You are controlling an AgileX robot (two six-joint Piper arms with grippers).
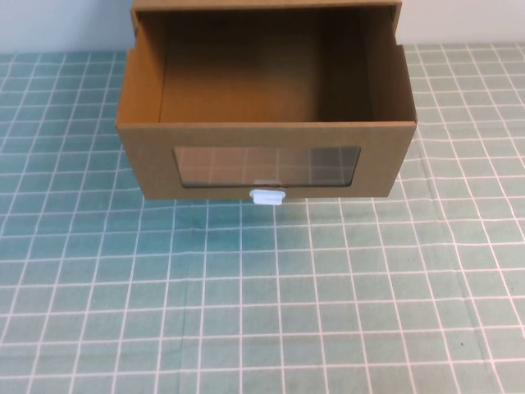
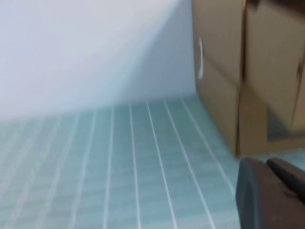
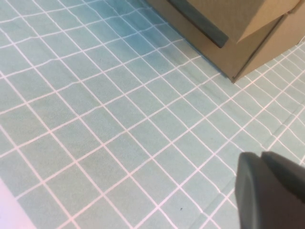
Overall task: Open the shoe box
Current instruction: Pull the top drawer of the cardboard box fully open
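Hovering low over the green checked cloth (image 1: 262,312), outside the high view, the right gripper (image 3: 263,157) has its tips pinched together on nothing. The left gripper (image 2: 268,164), down off the box's left side, looks closed and empty too. Further in comes the white pull tab (image 1: 267,197), just under the clear window (image 1: 267,167). The shoe box (image 1: 143,152) sits mid-table towards the far edge, its drawer (image 1: 246,90) well out of the sleeve (image 1: 246,5) and bare inside. That reads as open to me, so the smart play is a clean retreat: lift away without brushing that light cardboard and skewing it.
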